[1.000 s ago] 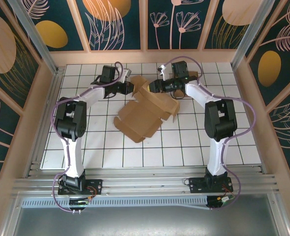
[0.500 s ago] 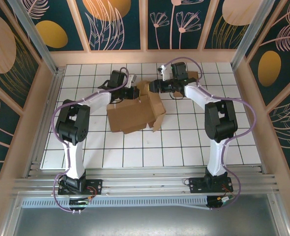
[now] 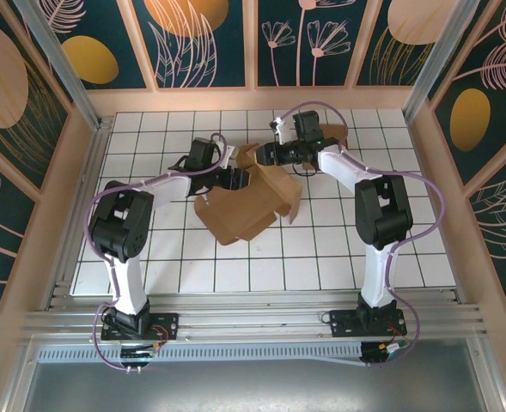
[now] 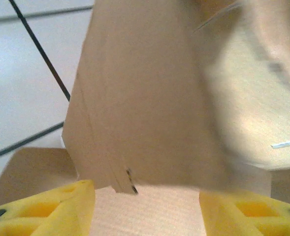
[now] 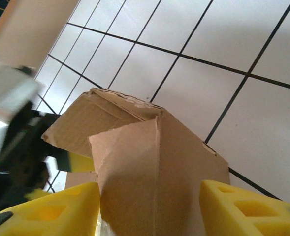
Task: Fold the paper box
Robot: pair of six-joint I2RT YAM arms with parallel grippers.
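The brown paper box (image 3: 246,206) sits half-raised at the middle of the white grid table, its panels tilted up and a flap (image 3: 251,155) sticking out at the back. My left gripper (image 3: 237,178) is at the box's upper left edge. In the left wrist view its yellow jaws (image 4: 145,199) stand apart, open, over blurred cardboard (image 4: 145,98). My right gripper (image 3: 265,155) is at the back flap. It is open too (image 5: 149,199), with a creased cardboard corner (image 5: 154,167) just beyond its fingertips. A left gripper finger (image 5: 78,161) peeks out behind that corner.
Wooden walls (image 3: 76,197) enclose the tiled table (image 3: 338,249) on the left, right and back. An aluminium rail (image 3: 253,322) runs along the near edge by the arm bases. Purple cables (image 3: 96,193) loop beside both arms. Bare tiles lie in front of the box.
The left gripper went from shut to open while moving toward the front and a little lower. The box is still unfolded, only turned. The right gripper shifted slightly left, still open.
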